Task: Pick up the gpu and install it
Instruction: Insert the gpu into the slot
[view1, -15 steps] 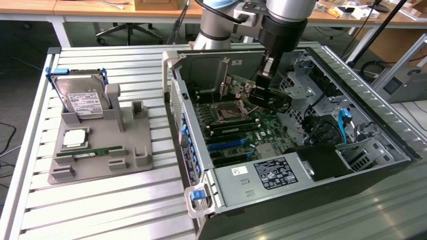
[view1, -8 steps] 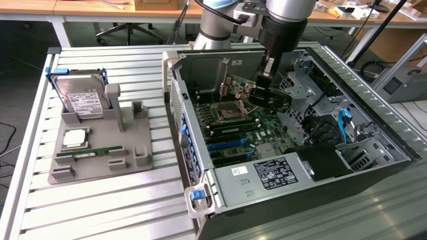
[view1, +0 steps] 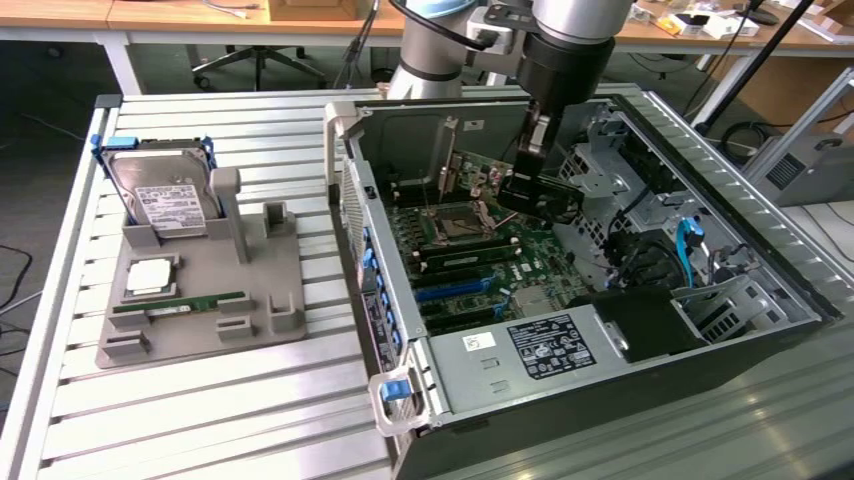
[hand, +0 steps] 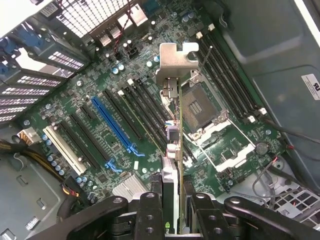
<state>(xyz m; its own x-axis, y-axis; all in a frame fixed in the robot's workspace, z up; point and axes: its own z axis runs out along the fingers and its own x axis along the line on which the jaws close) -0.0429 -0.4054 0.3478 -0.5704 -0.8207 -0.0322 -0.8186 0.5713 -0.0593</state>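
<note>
**Count of items by kind.** One arm (view1: 434, 50) is carrying one pincer (hand: 172, 200). Its two fingers (hand: 150, 212) are clamping one card (hand: 172, 140), which is showing one silvery bracket (hand: 176, 60). One open computer case (view1: 400, 140) is lying around the pincer and holding one main board (hand: 107, 75). On that board, beyond the pincer, one processor socket (hand: 205, 107), one long blue slot (hand: 112, 120) and one white slot (hand: 65, 150) are showing. Well apart from the pincer, one grey holder (view1: 200, 330) is standing on one slatted table (view1: 200, 420). The holder is bearing one hard drive (view1: 167, 200), one square chip (view1: 147, 278) and one green memory stick (view1: 180, 302).
</note>
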